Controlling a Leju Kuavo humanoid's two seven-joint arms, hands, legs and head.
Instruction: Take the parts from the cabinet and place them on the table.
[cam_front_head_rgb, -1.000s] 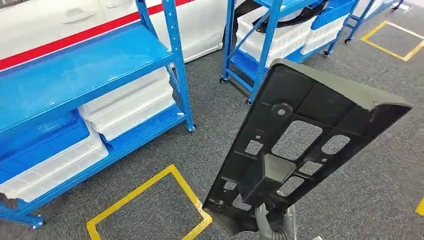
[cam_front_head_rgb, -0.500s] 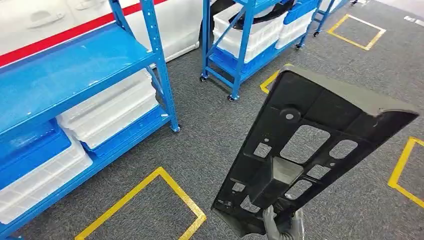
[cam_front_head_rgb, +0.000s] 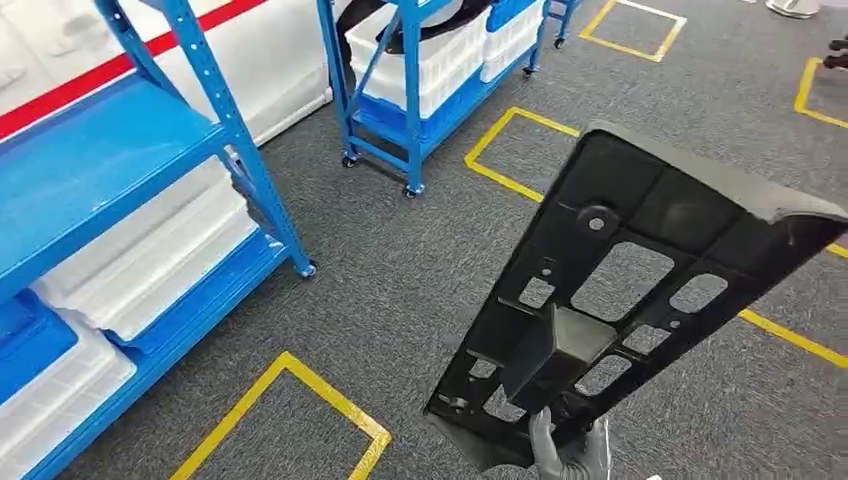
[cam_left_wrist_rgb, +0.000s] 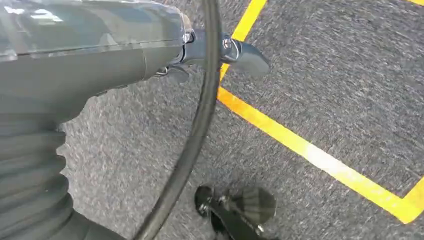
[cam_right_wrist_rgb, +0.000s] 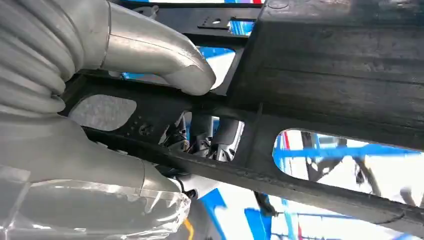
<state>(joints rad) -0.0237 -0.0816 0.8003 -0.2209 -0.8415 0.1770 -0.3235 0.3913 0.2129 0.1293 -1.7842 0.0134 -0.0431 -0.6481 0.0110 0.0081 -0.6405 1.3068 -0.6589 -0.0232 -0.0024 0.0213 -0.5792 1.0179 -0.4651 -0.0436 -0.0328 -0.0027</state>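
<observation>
**Robot carries a black plastic panel across a workshop floor**

In the head view, a large black moulded part (cam_front_head_rgb: 625, 290) fills the lower right of the frame, rising at a slant from bottom centre toward the right edge. It is a flat, ribbed panel with several rectangular cut-outs, its ribbed underside facing the camera. The right hand (cam_front_head_rgb: 568, 455) grips it at its lowest end, at the bottom edge of the frame. In the right wrist view the grey thumb (cam_right_wrist_rgb: 165, 57) presses on one face of a cross-rib, while darker fingers (cam_right_wrist_rgb: 207, 137) show through a cut-out on the other side — a closed clamp on the part.

The left hand (cam_left_wrist_rgb: 220, 50) appears in its wrist view over grey carpet (cam_left_wrist_rgb: 350, 75) with yellow tape lines (cam_left_wrist_rgb: 310, 155); it is open.

Blue shelving (cam_front_head_rgb: 120, 150) with white bins (cam_front_head_rgb: 150, 260) stands at the left of the head view, a second blue rack (cam_front_head_rgb: 410, 80) at top centre. No table is visible.

The part looks stiff and fairly light, but long — held at one end, it will likely lever against the grip. The ribs and cut-out edges offer the surest hold.
</observation>
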